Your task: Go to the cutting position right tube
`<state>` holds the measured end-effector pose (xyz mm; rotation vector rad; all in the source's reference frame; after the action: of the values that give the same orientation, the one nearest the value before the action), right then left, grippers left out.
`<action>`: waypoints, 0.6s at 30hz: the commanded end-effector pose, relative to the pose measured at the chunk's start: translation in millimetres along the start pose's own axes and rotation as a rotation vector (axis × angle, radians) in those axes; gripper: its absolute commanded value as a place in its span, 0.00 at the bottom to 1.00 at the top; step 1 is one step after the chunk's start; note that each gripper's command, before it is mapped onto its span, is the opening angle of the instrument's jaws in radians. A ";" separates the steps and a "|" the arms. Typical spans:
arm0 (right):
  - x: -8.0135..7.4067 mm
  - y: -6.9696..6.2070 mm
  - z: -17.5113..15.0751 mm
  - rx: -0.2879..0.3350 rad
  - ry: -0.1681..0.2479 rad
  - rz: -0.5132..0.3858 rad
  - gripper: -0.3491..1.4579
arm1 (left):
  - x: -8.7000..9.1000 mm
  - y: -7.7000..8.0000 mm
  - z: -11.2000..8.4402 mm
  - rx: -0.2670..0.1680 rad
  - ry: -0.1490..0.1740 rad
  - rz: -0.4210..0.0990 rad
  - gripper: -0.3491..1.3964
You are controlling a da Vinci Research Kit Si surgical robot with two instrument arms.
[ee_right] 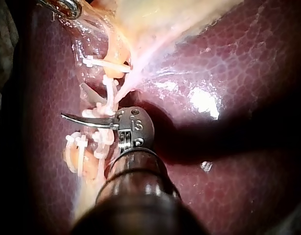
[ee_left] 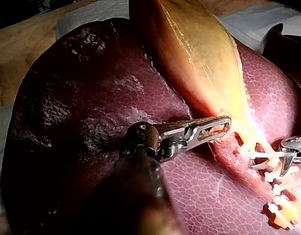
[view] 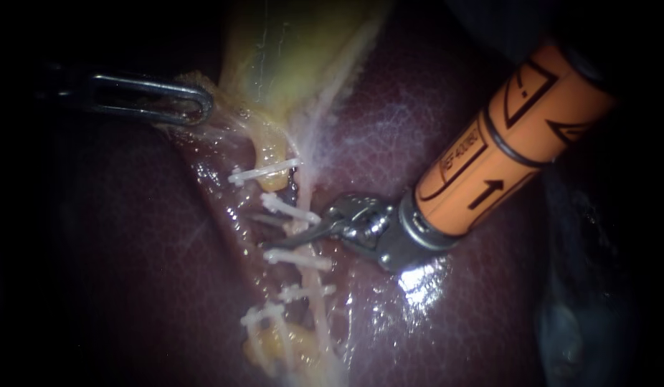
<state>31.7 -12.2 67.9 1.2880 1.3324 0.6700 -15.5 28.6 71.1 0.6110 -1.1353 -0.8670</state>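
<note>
While the left instrument [view: 192,100] held the gallbladder [view: 274,64] in its closed jaws, the right instrument [view: 274,233] had blades seemingly a little apart at the right tube [view: 317,276] between white clips [view: 292,209], so it needed to settle slowly, touching no clip.

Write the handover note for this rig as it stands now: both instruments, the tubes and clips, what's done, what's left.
Left instrument: jaws shut on the gallbladder at its narrow end, just above the clips.
Right instrument: blades open, lying across the clipped stretch in a gap between two clips.
Right tube: a pale strand running down over the liver, uncut.
Done: the blades are at the clipped stretch.
Left: check that the right tube sits between the blades, which these views do not settle.
</note>
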 end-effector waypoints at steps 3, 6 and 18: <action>0.1 -0.6 0.8 0.033 0.039 0.003 0.92 | 0.0 0.0 0.0 0.000 0.000 0.000 0.00; 0.3 -1.1 1.2 0.056 0.063 0.004 0.94 | 0.0 0.0 0.0 0.000 0.000 0.000 0.00; 2.1 -3.3 1.0 0.075 0.102 0.023 0.97 | 0.0 0.0 -0.1 0.000 0.000 0.000 0.00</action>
<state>32.0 -11.4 63.8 1.3461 1.4402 0.7146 -15.5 28.6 71.1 0.6110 -1.1348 -0.8672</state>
